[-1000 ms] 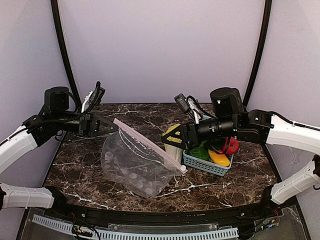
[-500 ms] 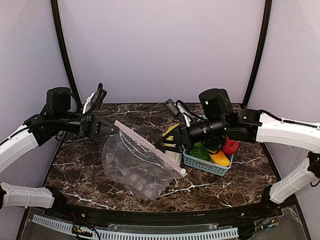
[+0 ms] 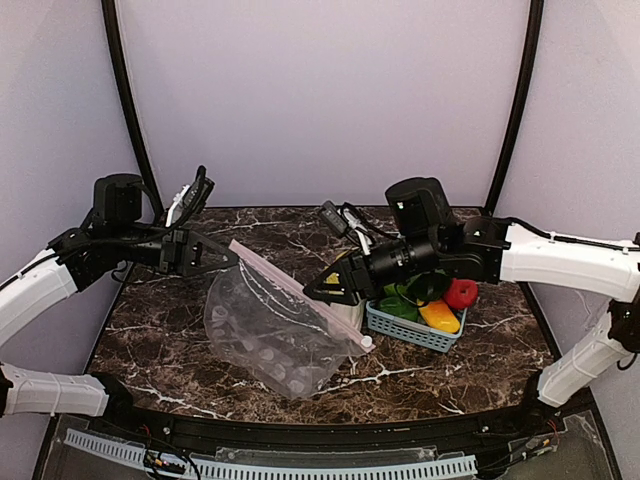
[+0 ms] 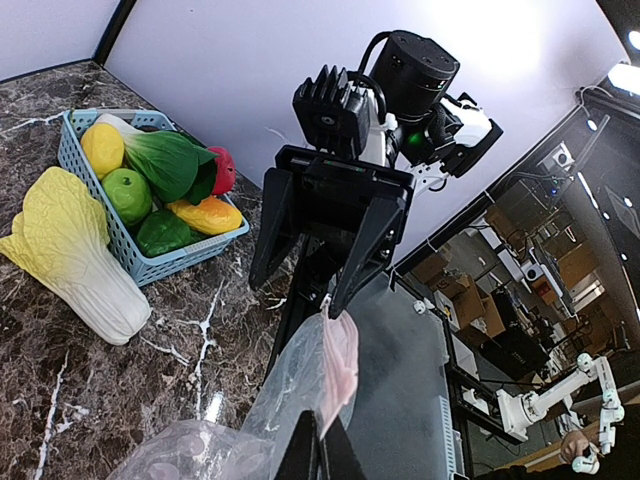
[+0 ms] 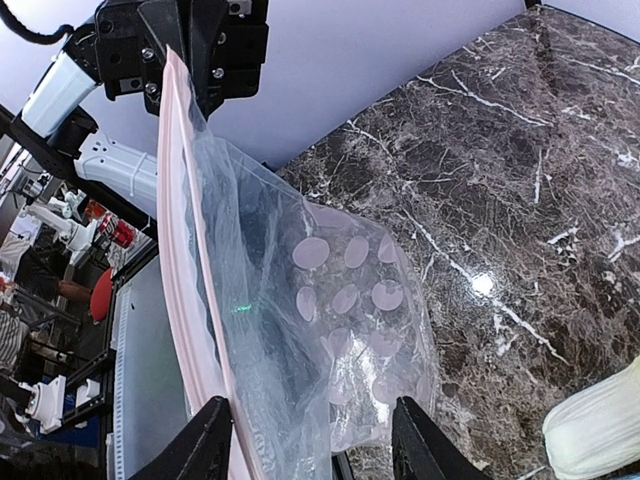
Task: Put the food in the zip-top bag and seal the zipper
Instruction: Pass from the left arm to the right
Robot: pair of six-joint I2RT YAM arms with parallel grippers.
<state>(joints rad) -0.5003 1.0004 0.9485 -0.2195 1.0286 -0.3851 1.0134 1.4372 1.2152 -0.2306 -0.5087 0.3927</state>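
Observation:
The clear dotted zip-top bag (image 3: 275,335) hangs slanted over the table. My left gripper (image 3: 228,258) is shut on the upper left corner of its pink zipper (image 4: 338,365). My right gripper (image 3: 312,292) is open, and its fingers straddle the bag's mouth (image 5: 315,450) about midway along the strip (image 5: 185,250). The bag (image 5: 340,300) holds no food. The napa cabbage (image 4: 70,255) lies on the table beside the basket. The lemon (image 4: 102,148), green apple (image 4: 128,192), pepper (image 4: 205,213) and red fruit (image 4: 225,170) sit in the basket.
The light-blue basket (image 3: 415,332) stands right of centre and also holds a green leafy vegetable (image 4: 165,160). The bag's lower end rests on the marble table (image 3: 180,350). Black frame posts rise at the back corners.
My right gripper has swung left from above the basket to the bag's mouth, and its jaws have narrowed. The left gripper and the bag corner have stayed put.

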